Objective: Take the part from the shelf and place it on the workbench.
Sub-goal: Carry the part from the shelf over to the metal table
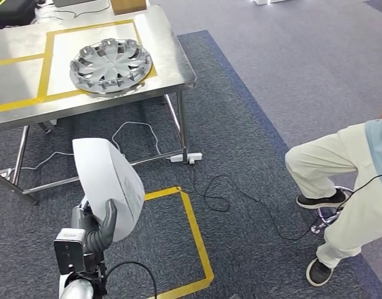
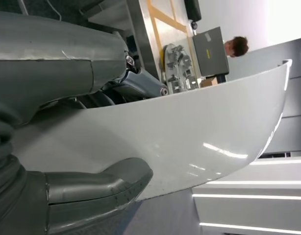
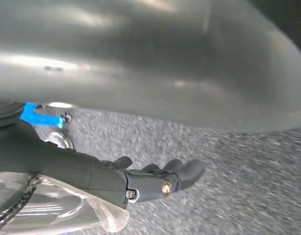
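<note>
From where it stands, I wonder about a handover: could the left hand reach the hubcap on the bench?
Probably not: the left hand already grips the white part, and the hubcap lies across open carpet.

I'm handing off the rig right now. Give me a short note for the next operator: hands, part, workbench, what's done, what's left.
Left hand grips the white part, carried above the carpet.
Right hand holds nothing, fingers extended over the carpet.
Workbench stands ahead; a silver hubcap already lies in its yellow-taped area.
A person sits close on the right.
Done: part picked up.
Left: reach the workbench and set the part down.
</note>
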You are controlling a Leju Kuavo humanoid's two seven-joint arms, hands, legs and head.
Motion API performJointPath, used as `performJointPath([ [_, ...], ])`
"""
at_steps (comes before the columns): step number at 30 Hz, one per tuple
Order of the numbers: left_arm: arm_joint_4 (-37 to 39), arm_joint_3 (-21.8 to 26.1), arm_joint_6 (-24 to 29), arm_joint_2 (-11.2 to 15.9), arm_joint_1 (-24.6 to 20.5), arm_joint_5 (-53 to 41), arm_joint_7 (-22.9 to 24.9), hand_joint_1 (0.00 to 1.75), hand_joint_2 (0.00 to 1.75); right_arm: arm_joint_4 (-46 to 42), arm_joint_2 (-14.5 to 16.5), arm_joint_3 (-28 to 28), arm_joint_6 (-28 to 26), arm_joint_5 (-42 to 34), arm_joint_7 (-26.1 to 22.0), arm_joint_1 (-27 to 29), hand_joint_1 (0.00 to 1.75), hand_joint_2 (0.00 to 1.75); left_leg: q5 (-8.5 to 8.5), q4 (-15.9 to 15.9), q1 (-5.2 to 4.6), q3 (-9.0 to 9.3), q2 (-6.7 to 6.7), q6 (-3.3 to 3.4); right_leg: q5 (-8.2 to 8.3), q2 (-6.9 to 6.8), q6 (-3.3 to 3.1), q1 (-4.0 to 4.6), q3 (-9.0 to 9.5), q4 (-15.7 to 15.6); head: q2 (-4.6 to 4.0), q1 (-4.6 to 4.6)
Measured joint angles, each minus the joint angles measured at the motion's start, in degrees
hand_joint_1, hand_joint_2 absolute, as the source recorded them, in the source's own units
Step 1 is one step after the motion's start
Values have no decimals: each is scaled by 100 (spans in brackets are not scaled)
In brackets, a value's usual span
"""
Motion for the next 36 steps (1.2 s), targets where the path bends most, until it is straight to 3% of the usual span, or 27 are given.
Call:
performJointPath([
  [2,21,0,1,4,-52,-7,0,175,175,-1,-4,-2,-13,-3,-3,4,0,0,-287,553,-2,-259,356,-64,-25,-177,-58,-2,53,-21,0,-31],
  [4,42,1,2,9,-75,-13,0,175,175,-1,-10,-3,-22,-10,4,23,0,0,-541,1234,30,-602,497,-112,-66,-364,-77,6,92,-20,0,-41],
  [5,51,2,2,14,-70,-11,0,175,175,-1,-13,-4,-26,-13,11,28,0,0,-530,1371,43,-680,520,-125,-88,-452,-72,7,113,-20,0,-42],
  [7,67,2,4,21,-64,-7,-1,175,175,-1,-15,-4,-32,-13,22,23,0,0,-200,999,53,-519,593,-124,-137,-610,-52,6,174,-19,0,-43],
  [9,72,2,10,23,-75,-3,-6,175,175,-1,-15,-4,-39,-5,30,13,0,0,120,271,12,-175,837,-76,-197,-746,-3,26,238,-17,0,-46],
  [11,76,3,14,21,-89,8,-15,175,175,-1,-16,-5,-50,1,38,0,0,0,163,-65,-40,-30,998,1,-245,-865,65,61,273,-26,0,-39],
  [13,80,7,13,20,-83,45,-21,175,175,-5,-17,-5,-58,4,43,-21,0,0,144,-96,-44,-33,899,81,-281,-968,130,71,315,-51,0,-28],
  [14,80,9,11,17,-80,64,-25,175,175,-9,-17,-4,-69,7,37,-29,0,0,148,-117,-32,-21,833,116,-325,-909,160,61,321,-24,0,-17],
  [16,80,10,12,3,-91,88,-33,175,175,-16,-17,-3,-157,14,11,-32,0,0,159,-158,-2,8,710,196,-533,-619,201,38,160,324,0,9],
  [17,80,10,14,-3,-96,89,-38,175,175,-16,-17,-4,-217,11,-2,-27,0,0,147,-160,-3,11,658,228,-692,-455,206,34,-31,685,0,26],
  [19,81,9,23,-7,-85,75,-45,175,175,-16,-17,-7,-300,1,-4,-8,0,0,108,-160,-15,22,548,275,-901,-339,208,38,-471,1407,0,33],
  [20,81,8,27,-6,-73,62,-49,175,175,-16,-17,-9,-314,-3,3,2,0,0,82,-160,-22,42,495,283,-859,-326,205,40,-608,1557,0,34],
  [21,82,7,30,-5,-63,50,-52,175,175,-16,-17,-11,-320,-3,10,10,0,0,57,-160,-26,77,448,279,-689,-322,197,41,-631,1468,0,34],
  [23,82,3,31,-4,-56,34,-60,175,175,-16,-17,-17,-320,-3,21,13,0,0,-10,-160,-30,172,390,248,-201,-309,164,43,-418,809,0,37],
  [25,84,-1,31,-2,-57,26,-63,175,175,-17,-17,-21,-316,-3,22,-7,0,0,-85,-144,-50,229,366,189,-9,-284,120,51,-130,197,0,38],
  [28,82,-9,31,2,-56,14,-69,175,175,-19,-17,-24,-313,-3,27,-15,0,0,-149,-139,-52,253,358,103,-89,-273,45,62,2,28,1,29],
  [30,79,-15,31,3,-61,5,-76,175,175,-22,-15,-27,-313,-3,26,-3,0,0,-235,45,-35,206,407,37,-126,-282,-23,42,97,-15,1,5],
  [31,78,-17,31,3,-65,2,-79,175,175,-23,-14,-27,-313,-3,24,-2,0,0,-327,304,-23,82,444,-1,-158,-290,-52,28,165,-38,1,-8],
  [33,80,-17,31,7,-65,-3,-83,175,175,-23,-14,-27,-313,-3,24,5,0,0,-529,1055,11,-362,497,-66,-263,-307,-79,26,295,-52,1,-34],
  [34,83,-17,31,10,-60,-3,-83,175,175,-23,-14,-28,-313,-3,25,14,0,0,-546,1353,29,-585,507,-89,-329,-312,-73,24,369,-52,2,-30],
  [35,86,-17,31,15,-54,-3,-83,175,175,-23,-15,-28,-313,-3,26,24,0,0,-450,1473,42,-732,512,-102,-400,-315,-64,20,454,-53,1,-31],
  [36,89,-17,31,20,-51,-3,-83,175,175,-23,-15,-28,-313,-3,27,32,0,0,-245,1391,51,-786,517,-106,-476,-315,-53,13,554,-53,2,-30],
])
